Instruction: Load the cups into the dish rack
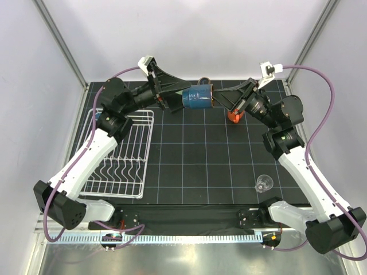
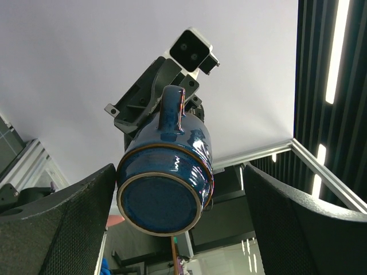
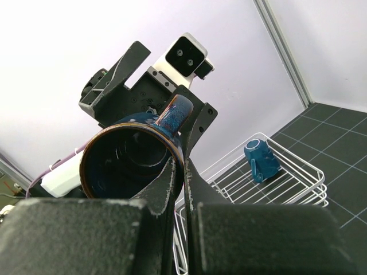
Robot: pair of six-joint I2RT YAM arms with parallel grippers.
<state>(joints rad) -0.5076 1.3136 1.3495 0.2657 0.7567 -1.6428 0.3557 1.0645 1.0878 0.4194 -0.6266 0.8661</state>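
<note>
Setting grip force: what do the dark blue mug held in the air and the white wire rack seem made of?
Dark blue mug: likely glazed ceramic, glossy, with mottled sheen and brown rim edges. White wire rack: probably coated metal, smooth, from its thin, even, white rods; unconfirmed.

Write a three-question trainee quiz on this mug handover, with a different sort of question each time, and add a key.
1. True or false: the right gripper pinches the rim of the dark blue mug.
2. Fill in: the left gripper has its fingers ___ on either side of that mug's base.
3. Where is the second blue mug? A in the dish rack; B in the left gripper; C in the right gripper.
Key: 1 true; 2 open; 3 A.
</note>
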